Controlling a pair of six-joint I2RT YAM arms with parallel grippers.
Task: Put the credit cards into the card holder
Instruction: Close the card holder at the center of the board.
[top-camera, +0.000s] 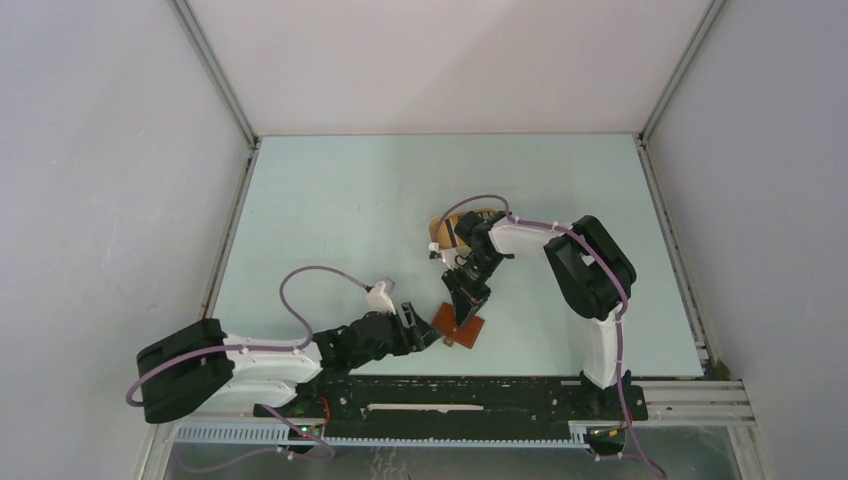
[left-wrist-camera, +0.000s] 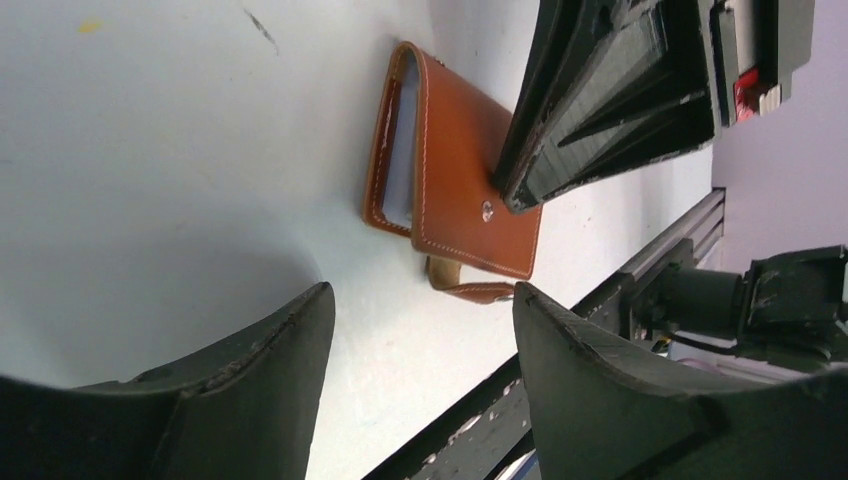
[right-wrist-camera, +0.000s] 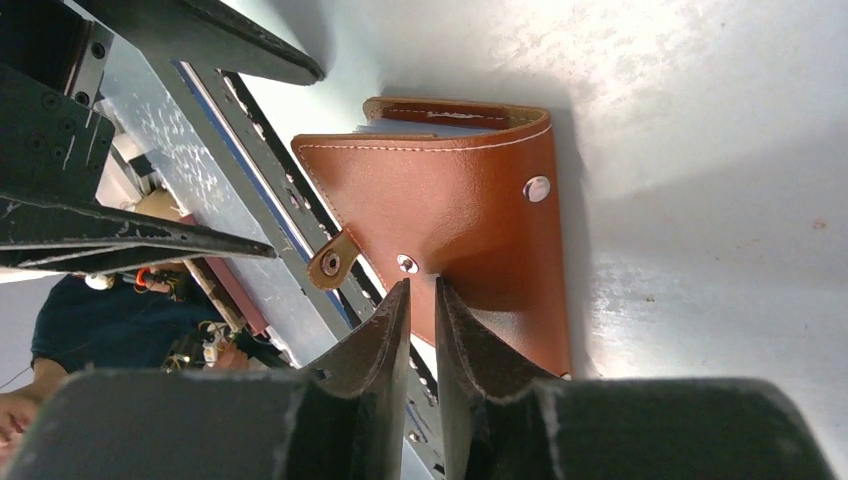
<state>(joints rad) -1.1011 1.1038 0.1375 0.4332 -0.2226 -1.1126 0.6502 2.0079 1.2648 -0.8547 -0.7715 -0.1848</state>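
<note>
Holder could spring open or slide.
Right gripper (right-wrist-camera: 420, 300), fingers nearly together, presses the card holder (right-wrist-camera: 450, 200); left gripper (left-wrist-camera: 420, 330) stands wide, empty, nearby.

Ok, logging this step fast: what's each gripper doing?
Left gripper: open, holding nothing.
Right gripper: nearly closed, tips on the card holder; grip unclear.

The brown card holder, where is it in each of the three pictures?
Top view: the card holder lies low in the middle, between the two arms.
Left wrist view: upper middle, under the right end effector.
Right wrist view: centre.
Shared landmark: its strap tab, in both wrist views.
</note>
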